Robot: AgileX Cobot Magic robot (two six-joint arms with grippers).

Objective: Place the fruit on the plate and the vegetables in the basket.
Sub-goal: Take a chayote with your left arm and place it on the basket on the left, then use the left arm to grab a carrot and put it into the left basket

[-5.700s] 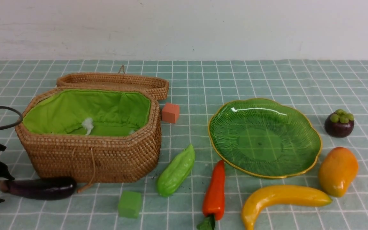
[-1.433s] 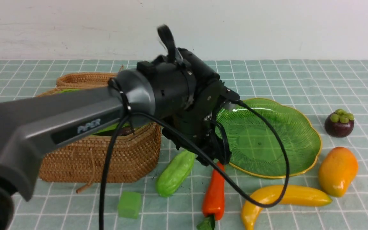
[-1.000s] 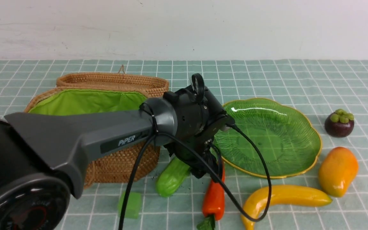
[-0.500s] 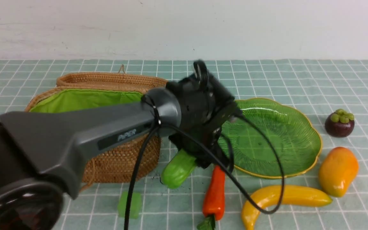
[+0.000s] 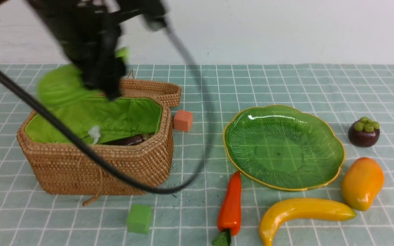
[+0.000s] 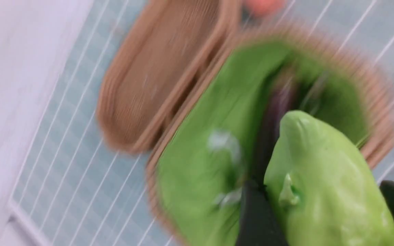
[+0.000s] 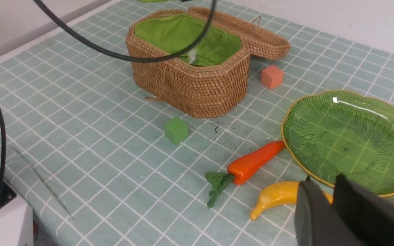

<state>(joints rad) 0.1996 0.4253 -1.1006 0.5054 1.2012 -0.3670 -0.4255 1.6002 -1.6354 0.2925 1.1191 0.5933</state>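
Left gripper point(image 6: 316, 184): clamped on the light-green bumpy pod point(image 6: 323, 164), 1 finger on each flank, high over the basket point(image 5: 101, 167); both views were smeared by motion.
Right gripper point(image 7: 332, 201): jaws drawn together on nothing, hanging outside the front view.
Risk 1: the pod was glossy and pinched near 1 end, so a fast swing could probably have twisted it loose before the drop.
Risk 2: a release off-centre could have landed it on the rim or on the open lid point(image 5: 149, 89) beyond the left gripper.
Risk 3: the arm's black cable point(image 5: 80, 147) sagged across the basket front below the left gripper and might have snagged the wicker.
Inside the basket: the eggplant point(image 5: 128, 140) lay under the left gripper, leaving room beside it.
Not yet sorted: the orange-red leafy-topped vegetable point(image 5: 230, 205), the mango point(image 5: 362, 182) and the mangosteen point(image 5: 363, 132), all nearer the right gripper, around the bare plate point(image 5: 282, 147).
Not to be sorted: 1 orange cube point(image 5: 182, 120) and 1 green cube point(image 5: 139, 218), both just outside the basket; neither blocked the drop.
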